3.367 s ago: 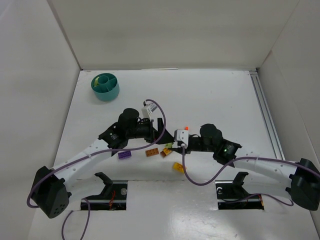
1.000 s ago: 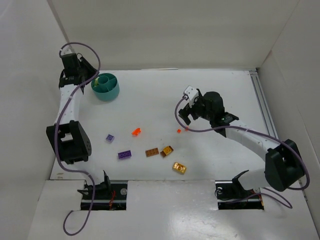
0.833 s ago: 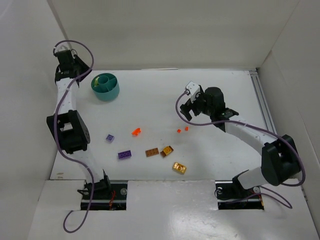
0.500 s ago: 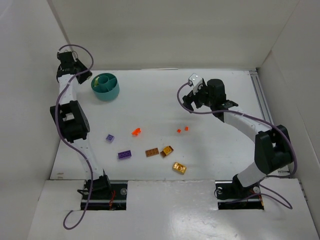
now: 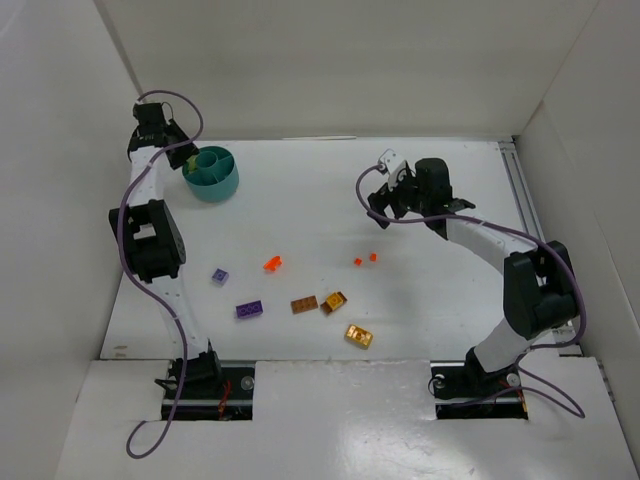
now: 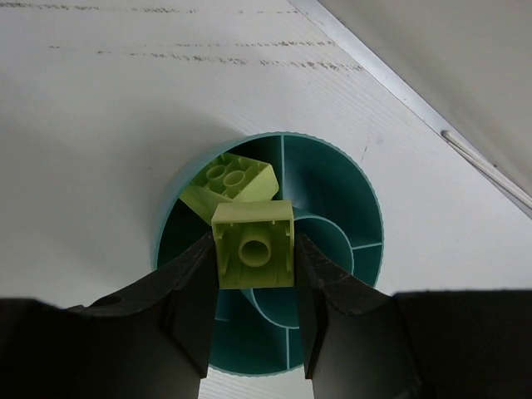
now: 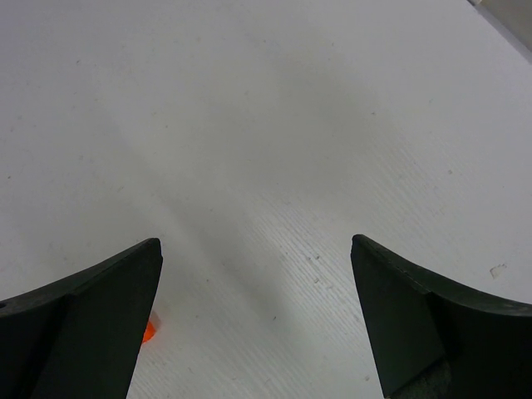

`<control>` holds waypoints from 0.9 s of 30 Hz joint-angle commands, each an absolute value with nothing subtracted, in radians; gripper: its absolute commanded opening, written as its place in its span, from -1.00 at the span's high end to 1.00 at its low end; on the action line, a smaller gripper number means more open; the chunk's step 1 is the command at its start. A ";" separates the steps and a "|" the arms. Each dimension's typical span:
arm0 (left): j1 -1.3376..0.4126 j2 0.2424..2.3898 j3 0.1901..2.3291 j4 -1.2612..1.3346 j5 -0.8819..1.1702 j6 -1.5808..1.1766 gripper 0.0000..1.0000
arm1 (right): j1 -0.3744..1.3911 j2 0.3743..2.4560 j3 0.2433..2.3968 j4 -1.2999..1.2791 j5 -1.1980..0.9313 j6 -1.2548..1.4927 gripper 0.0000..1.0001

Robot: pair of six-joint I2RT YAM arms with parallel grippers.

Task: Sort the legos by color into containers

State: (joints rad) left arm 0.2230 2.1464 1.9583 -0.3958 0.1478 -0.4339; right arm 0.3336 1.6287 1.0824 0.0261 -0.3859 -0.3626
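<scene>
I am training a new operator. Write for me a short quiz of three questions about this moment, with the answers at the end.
1. True or false: the left hand grips a pale green brick above the teal tub.
2. What lies inside the tub? A) a purple brick B) a second pale green brick C) a golden yellow brick
3. Fill in: the right hand is ___ and holds nothing.
Key: 1 true; 2 B; 3 open.
</scene>
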 commanded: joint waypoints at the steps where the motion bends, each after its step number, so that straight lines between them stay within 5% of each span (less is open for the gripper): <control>1: 0.230 2.138 1.971 -0.394 0.130 -0.423 0.53 | 0.324 1.624 1.118 0.034 -0.420 -0.362 -0.99; 27: 0.219 2.138 1.982 -0.394 0.137 -0.442 0.02 | 0.296 1.643 1.137 0.006 -0.439 -0.371 -0.99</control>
